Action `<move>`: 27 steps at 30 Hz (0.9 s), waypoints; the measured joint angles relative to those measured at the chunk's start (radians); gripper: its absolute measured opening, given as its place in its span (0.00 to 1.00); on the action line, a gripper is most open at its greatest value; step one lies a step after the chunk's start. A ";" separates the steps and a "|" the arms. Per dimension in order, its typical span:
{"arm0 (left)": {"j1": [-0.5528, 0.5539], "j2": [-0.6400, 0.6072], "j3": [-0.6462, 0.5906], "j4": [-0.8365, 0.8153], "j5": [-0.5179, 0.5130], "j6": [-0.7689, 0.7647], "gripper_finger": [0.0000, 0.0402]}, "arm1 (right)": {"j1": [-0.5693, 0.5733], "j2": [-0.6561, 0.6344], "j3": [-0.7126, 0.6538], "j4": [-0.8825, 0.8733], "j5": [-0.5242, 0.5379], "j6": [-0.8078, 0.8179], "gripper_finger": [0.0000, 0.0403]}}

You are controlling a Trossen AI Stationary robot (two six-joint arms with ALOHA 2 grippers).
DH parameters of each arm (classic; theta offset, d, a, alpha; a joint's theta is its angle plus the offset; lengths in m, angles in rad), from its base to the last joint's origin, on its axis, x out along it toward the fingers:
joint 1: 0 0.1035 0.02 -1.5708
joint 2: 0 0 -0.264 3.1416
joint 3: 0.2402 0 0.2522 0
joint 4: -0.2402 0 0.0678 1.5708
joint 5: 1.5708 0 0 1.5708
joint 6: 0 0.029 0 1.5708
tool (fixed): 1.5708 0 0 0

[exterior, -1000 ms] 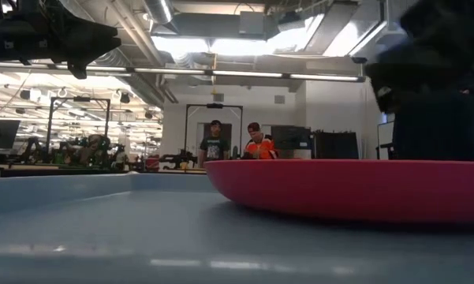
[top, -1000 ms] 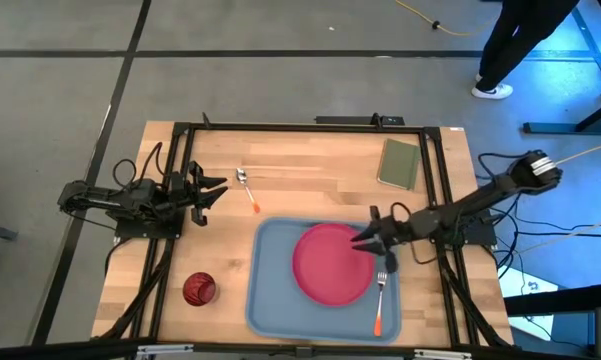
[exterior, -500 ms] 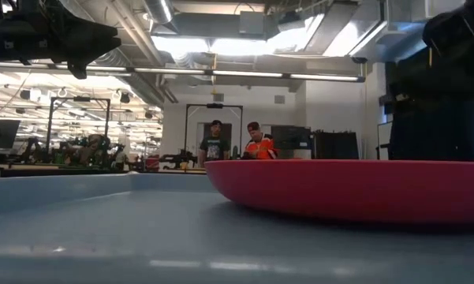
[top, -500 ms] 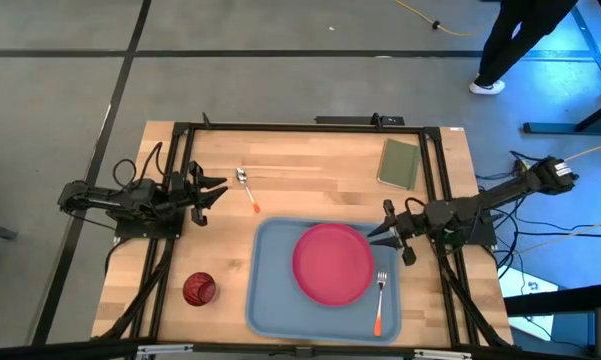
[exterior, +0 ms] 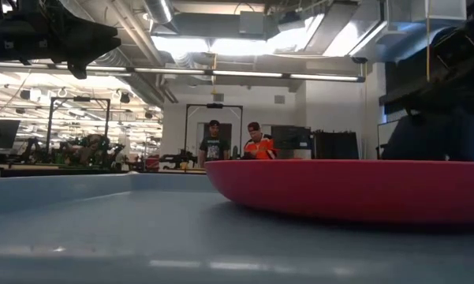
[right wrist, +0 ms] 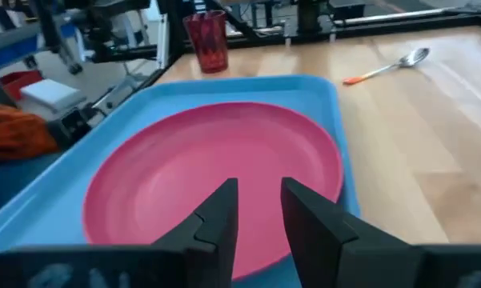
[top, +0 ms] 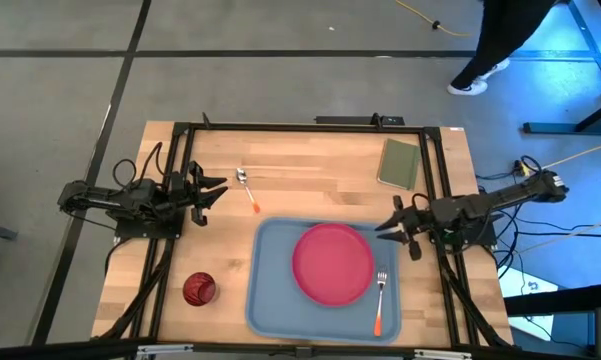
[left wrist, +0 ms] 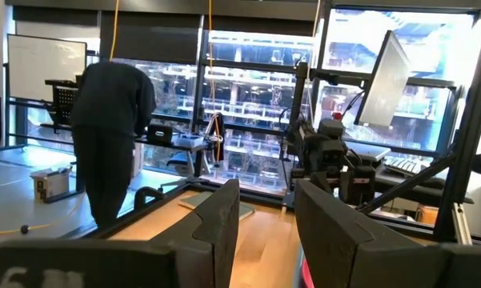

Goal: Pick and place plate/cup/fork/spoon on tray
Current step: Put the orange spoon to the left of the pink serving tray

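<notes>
Pulled back toward the right edge of the high view, the right gripper (top: 392,229) now hovers with its fingertips over the tray's (top: 270,300) upper right corner, where a second ago it reached over the plate (top: 332,263) and the fork's tines. Its fingers stand slightly apart, released and empty. The person (top: 500,40) at the upper right of the high view has also stepped a little to the left. Nothing else has shifted.

The plate lies flat near the middle of the tray, in the lower centre of the high view. The fork (top: 379,302) lies on the tray just right of the plate, close beside its rim; its long axis runs nearly up and down the frame, tines toward the top, orange handle toward the bottom edge.

The spoon (top: 247,189) rests on the bare wooden table (top: 320,170) above the tray's upper left corner, its handle end close to it. Its long axis is tilted, bowl toward the upper left, orange handle toward the lower right. The cup (top: 199,289) stands upright on the table just left of the tray, at the lower left.

The left gripper (top: 218,190) waits at the left side of the table, near the spoon's bowl but clear of it, fingers spread and empty. A green pad (top: 399,163) lies at the table's upper right.
</notes>
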 joint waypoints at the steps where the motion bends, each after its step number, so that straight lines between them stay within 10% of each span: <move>1: 0.000 0.000 0.000 0.000 0.000 0.000 0.29 | 0.000 -0.019 0.000 -0.014 -0.012 0.010 0.25; 27: 0.000 0.000 0.000 0.000 0.000 0.000 0.29 | 0.002 -0.181 0.000 -0.015 -0.077 0.017 0.25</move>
